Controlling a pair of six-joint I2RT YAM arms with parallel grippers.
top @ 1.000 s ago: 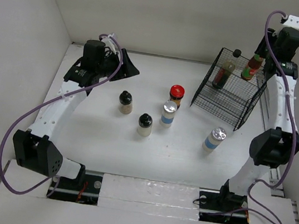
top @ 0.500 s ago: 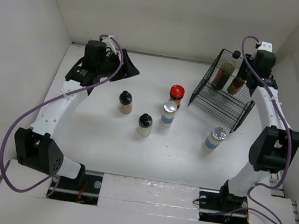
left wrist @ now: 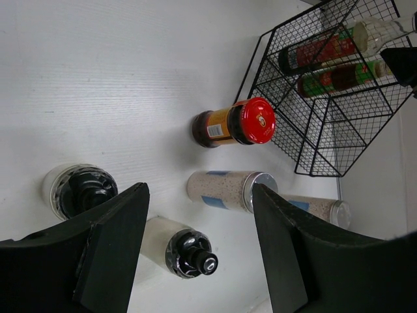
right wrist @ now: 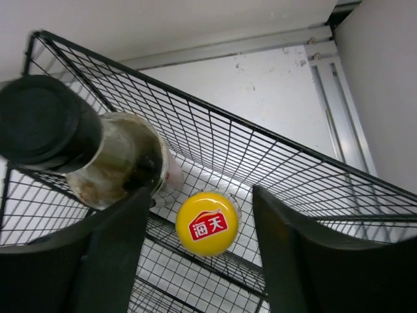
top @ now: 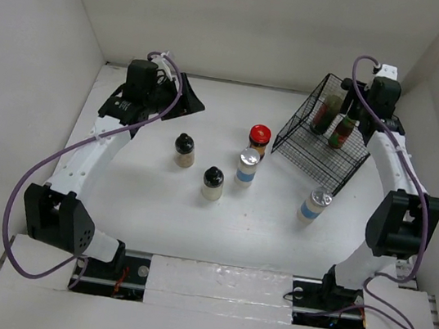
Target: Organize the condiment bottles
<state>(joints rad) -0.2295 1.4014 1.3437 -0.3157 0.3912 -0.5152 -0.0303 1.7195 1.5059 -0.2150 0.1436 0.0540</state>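
- The black wire-mesh basket [top: 321,151] stands at the far right of the white table [top: 157,196]; I take it as the collecting place for the bottles.
- Two bottles stand inside it, side by side: the tall dark bottle with a black cap [right wrist: 49,127] and the red-and-green bottle with a yellow cap [right wrist: 207,223].
- The right gripper [right wrist: 195,254] hangs directly above the yellow cap with its jaws spread clear of the cap on both sides, gripping nothing. That suggests this bottle is set down and let go.
- Five containers wait on the open table: the red-lidded jar with an orange label [top: 259,137], one silver-lidded jar with a blue label [top: 247,166] just in front of it, and a second silver-lidded jar [top: 315,204] nearer the basket.
- Two black-capped shakers of pale powder [top: 184,149] [top: 213,182] stand left of centre.
- The left gripper [left wrist: 195,261] hovers behind that cluster, jaws apart and empty, probably held back so the arms do not crowd each other.
- Roughly a third of the sorting looks done.
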